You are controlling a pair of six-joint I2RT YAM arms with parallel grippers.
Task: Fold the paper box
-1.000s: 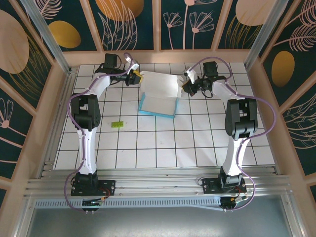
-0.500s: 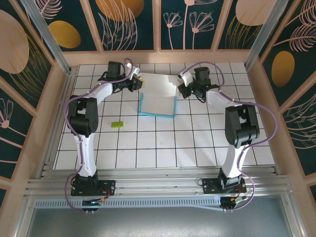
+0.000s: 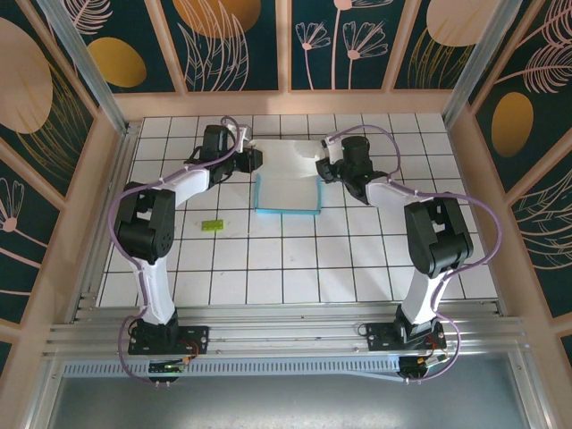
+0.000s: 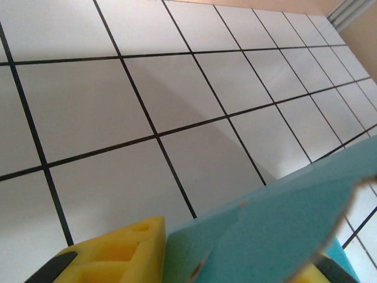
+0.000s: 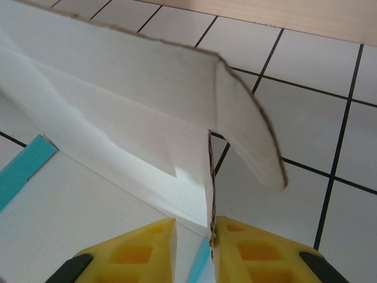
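The box (image 3: 286, 183) sits on the tiles toward the far side of the table (image 3: 268, 268), between the two arms. Its teal body lies flat and its white lid flap is raised toward the back wall (image 3: 286, 103). It looks like thin, light card: stiff along its creases but easy to buckle, and likely to skid on the glossy tiles if pushed from one side only. The best holds are probably the flap edges near the corners, one on each side, so the card does not twist. The right gripper (image 5: 193, 224) has its yellow pads (image 5: 141, 242) slightly apart. The flap's raw edge stands in that slit against one pad and does not look pinched. The left gripper (image 3: 253, 159) is at the box's left rear corner; teal card covers the gap between its pads, so I cannot tell whether it grips. The wall is near behind the box, leaving little room there. Toward the arm bases the tiles are open, apart from a small lime block (image 3: 212, 225) near the box's left front.
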